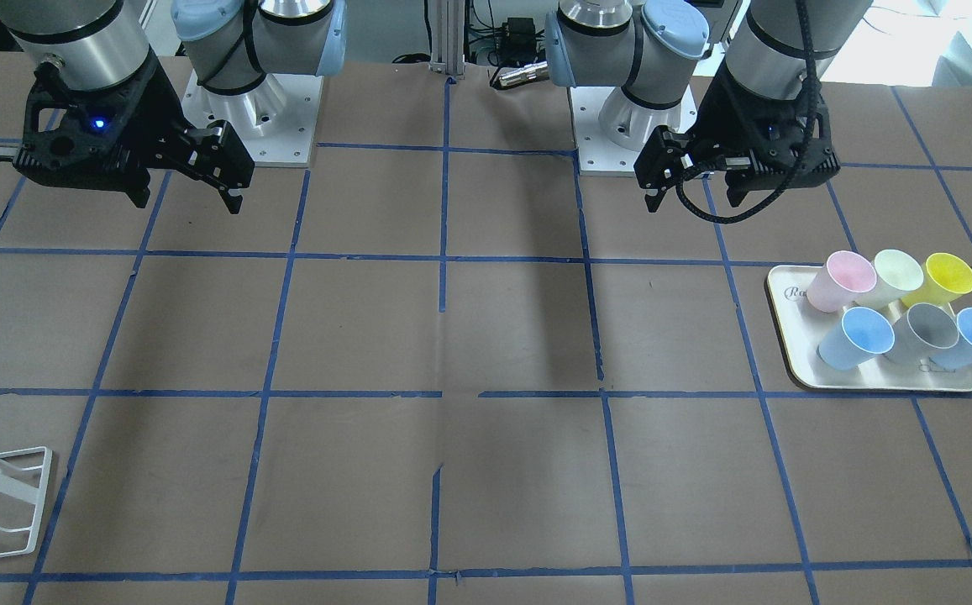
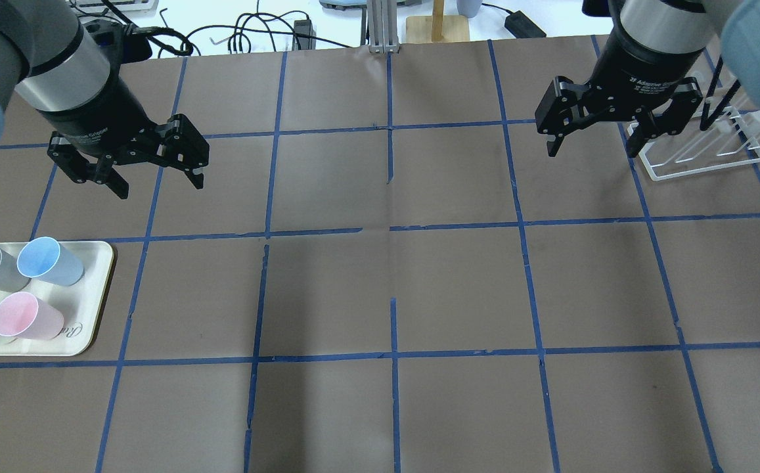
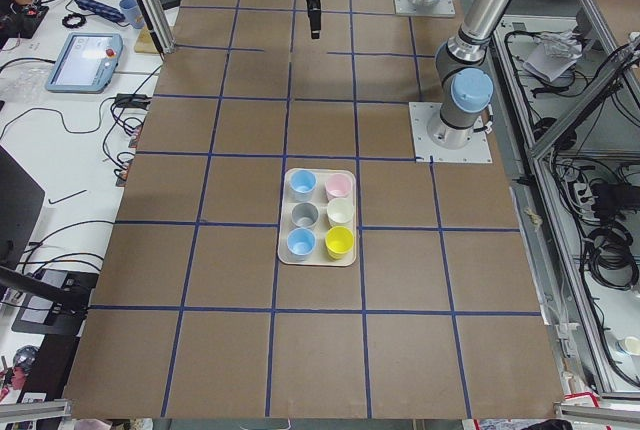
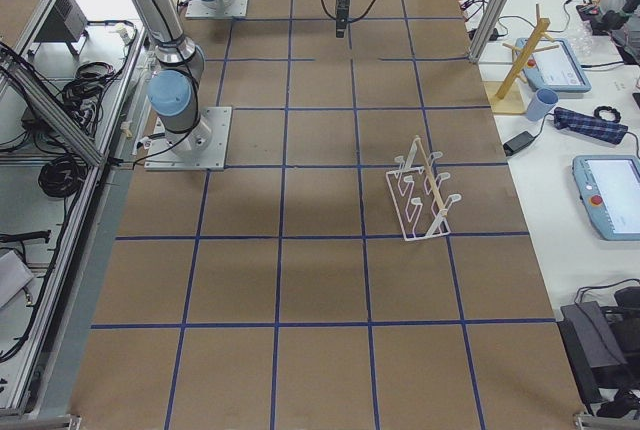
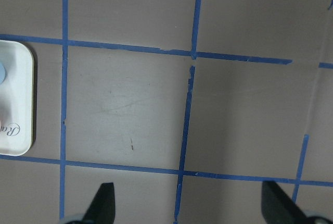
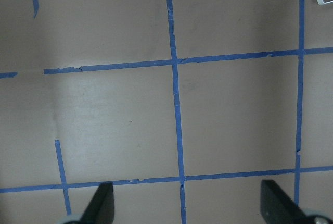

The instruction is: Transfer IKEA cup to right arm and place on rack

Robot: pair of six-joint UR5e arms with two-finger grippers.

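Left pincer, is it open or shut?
Open. The left pincer has its two fingers spread wide apart, with nothing held between them, in both the overhead and wrist views.

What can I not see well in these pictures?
Overhead view: the left edge cuts the tray; the yellow cup is out of frame.
Front-facing view: the left edge cuts the rack; most of it is missing.
Overhead view: the right gripper covers part of the rack.

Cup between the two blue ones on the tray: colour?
Grey. The cup shows best in the front-facing view.
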